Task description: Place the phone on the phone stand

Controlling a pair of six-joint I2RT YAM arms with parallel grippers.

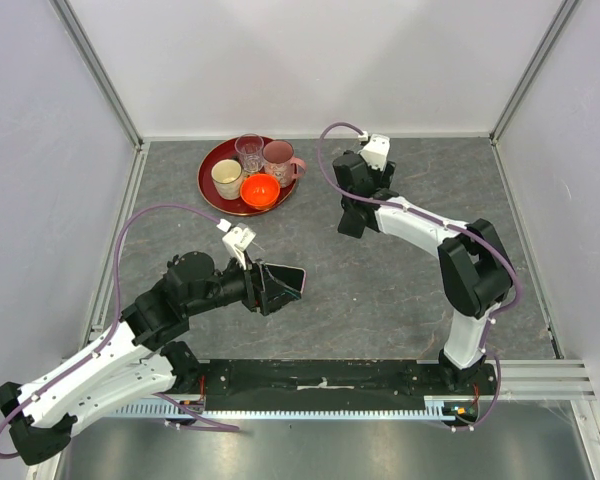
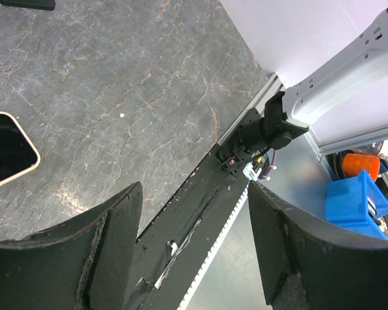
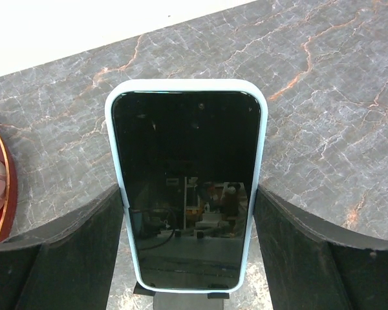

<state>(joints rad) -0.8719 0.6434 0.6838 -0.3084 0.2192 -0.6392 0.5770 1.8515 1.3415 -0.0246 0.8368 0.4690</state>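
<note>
Black base rail [image 1: 320, 378]: ran along the near edge of the grey marbled table [image 1: 380, 300], with both arms bolted to it.
Left gripper [image 2: 195, 187]: was high over the table, just left of its middle, pointing right in the top view. Its fingers [image 2: 110, 245] were spread wide, with only bare table and rail between them.
Dark phone in a cream case [image 2: 6, 152]: lay flat on the table well below the left gripper. It was outside the fingers and apart from them.
Right gripper [image 3: 189, 194]: was farther back, right of the table's middle, pointing mostly level toward the back from a bent white arm [image 1: 420, 225].
Dark-screened phone in a pale blue case [image 3: 187, 187]: stood upright and straight between the right gripper's fingers [image 3: 84, 239], its screen facing the wrist camera.
Right grasp: one finger lay along each long edge of the pale blue case at about mid-height. I could not tell whether they pressed on it or only flanked it.
Black phone stand [image 3: 181, 296]: only a small dark piece showed under the phone's lower edge, which appeared to rest there.
Round red tray [image 1: 206, 185]: sat at the far left, well apart from both grippers.
Tray contents: a cream cup [image 1: 226, 178], an orange bowl [image 1: 260, 189], a clear glass [image 1: 249, 152] and a pink mug [image 1: 279, 160].
</note>
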